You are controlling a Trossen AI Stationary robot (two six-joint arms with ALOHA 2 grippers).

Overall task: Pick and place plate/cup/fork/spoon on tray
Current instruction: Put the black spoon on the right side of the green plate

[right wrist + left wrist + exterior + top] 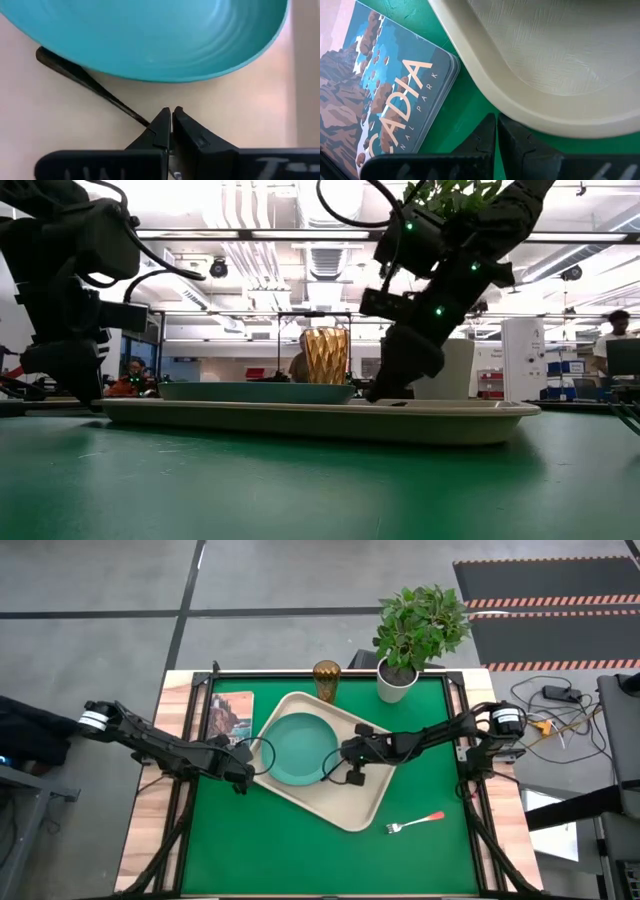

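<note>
On the tray [352, 802], beside the plate [298, 748], the right pincer [170, 120] grips the spoon [85, 77], seen at its wrist; left pincer [497, 131] clenched empty at the tray's edge.

picture-covered book [231, 718] (acadia national park), potted plant [415, 635] at table's far edge

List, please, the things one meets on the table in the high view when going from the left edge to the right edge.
Book → left gripper → plate on the tray → right gripper beside the plate → fork. The cup and plant pot stand at the far edge and overlap this order.
</note>
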